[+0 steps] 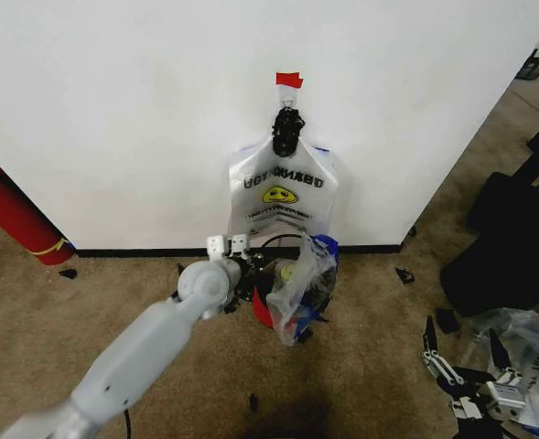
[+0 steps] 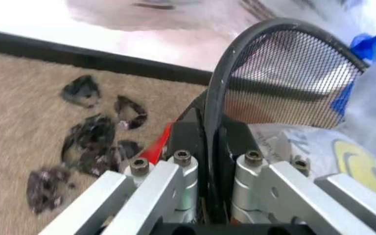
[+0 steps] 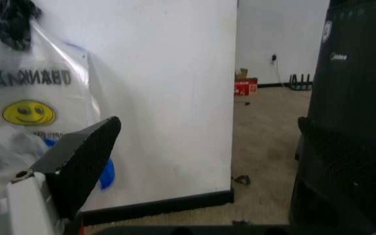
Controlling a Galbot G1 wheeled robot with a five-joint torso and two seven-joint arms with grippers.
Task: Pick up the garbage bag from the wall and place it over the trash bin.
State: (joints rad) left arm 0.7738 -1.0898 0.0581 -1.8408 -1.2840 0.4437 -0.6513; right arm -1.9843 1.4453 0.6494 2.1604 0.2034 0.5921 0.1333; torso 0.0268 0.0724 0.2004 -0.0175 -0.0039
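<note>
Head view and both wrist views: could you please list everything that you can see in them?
garbage bag: one, white with yellow smiley, hanging on the wall.
trash bin: one, dark mesh, black rim, on the carpet below the bag.
clear sack: one, blue-specked, draped on the bin.
red tape: one piece, above the bag.
fire extinguisher: one, red, far left.
left claw: silver, shut on the bin's rim.
right claw: black, open, low right.

White wall [image 1: 113,119] with black baseboard [image 1: 141,251] along its foot. Tan carpet floor [image 1: 31,329]. Red tape [image 1: 288,80] fixed high on wall. Red fire extinguisher [image 1: 13,215] leans at wall's left end. Black debris scraps [image 2: 90,142] on carpet.
</note>
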